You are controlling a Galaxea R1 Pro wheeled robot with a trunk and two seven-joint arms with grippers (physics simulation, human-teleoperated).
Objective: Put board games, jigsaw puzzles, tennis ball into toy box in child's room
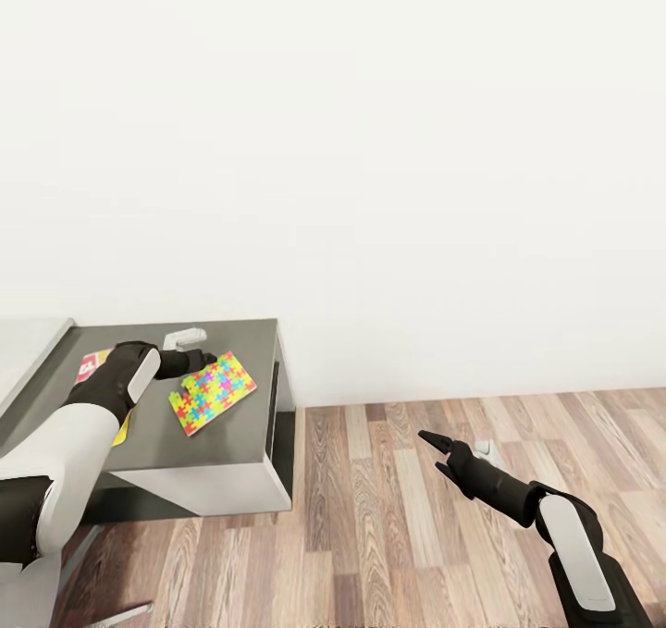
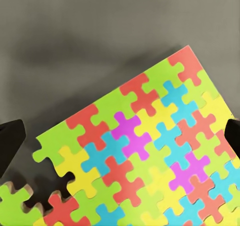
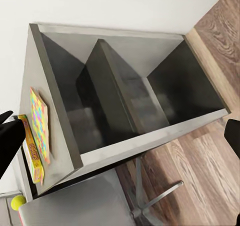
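A jigsaw puzzle (image 1: pixel 213 392) of yellow, pink, blue and green pieces lies flat on a dark grey-topped cabinet (image 1: pixel 236 448). My left gripper (image 1: pixel 208 361) hovers open at its far corner. In the left wrist view the jigsaw puzzle (image 2: pixel 145 151) lies below the left gripper (image 2: pixel 120 136), whose fingertips (image 2: pixel 10 141) stand wide apart. A white-red-yellow board game (image 1: pixel 92 366) lies partly under my left forearm. My right gripper (image 1: pixel 440 452) hangs open over the wood floor. Its wrist view shows the jigsaw puzzle (image 3: pixel 40 126), the board game (image 3: pixel 31 153) and the tennis ball (image 3: pixel 18 202).
The cabinet (image 3: pixel 125 111) has open dark compartments on its side and stands against the white wall. A small white object (image 1: pixel 185 337) lies on its far edge. The pale table top (image 1: pixel 28 350) adjoins it at the left. Wood floor (image 1: pixel 388 535) stretches to the right.
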